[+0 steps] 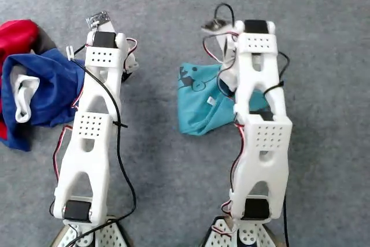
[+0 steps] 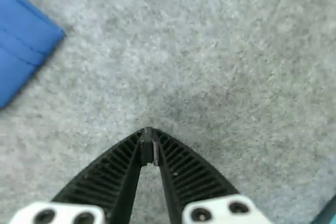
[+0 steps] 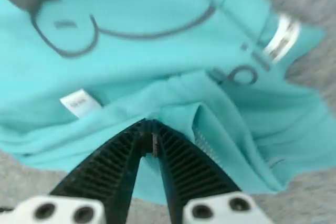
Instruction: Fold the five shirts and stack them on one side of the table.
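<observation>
On the grey felt surface (image 1: 173,189) the two arms stretch away from their bases side by side. The left end effector (image 2: 147,145) is closed, its ribbed black fingertips meeting with nothing between them, and it points down at a bare patch of felt. A corner of the blue shirt (image 2: 21,61) lies well off to one side of it. From the high view that blue shirt (image 1: 49,93) sits crumpled at the surface's left edge, just beside the left arm. A white piece of cloth (image 1: 23,96) is bunched in its middle, and a red shirt (image 1: 17,34) lies under and behind it at the far left. The teal shirt (image 1: 199,105) lies loosely bunched near the middle of the surface, partly beneath the right arm, with a dark line drawing printed on it and a small white label (image 3: 79,102) showing. The right end effector (image 3: 149,135) is closed too, its tips pressed together right at a raised fold of the teal cloth. It may be pinching that fold, though the wrist view does not make this clear.
</observation>
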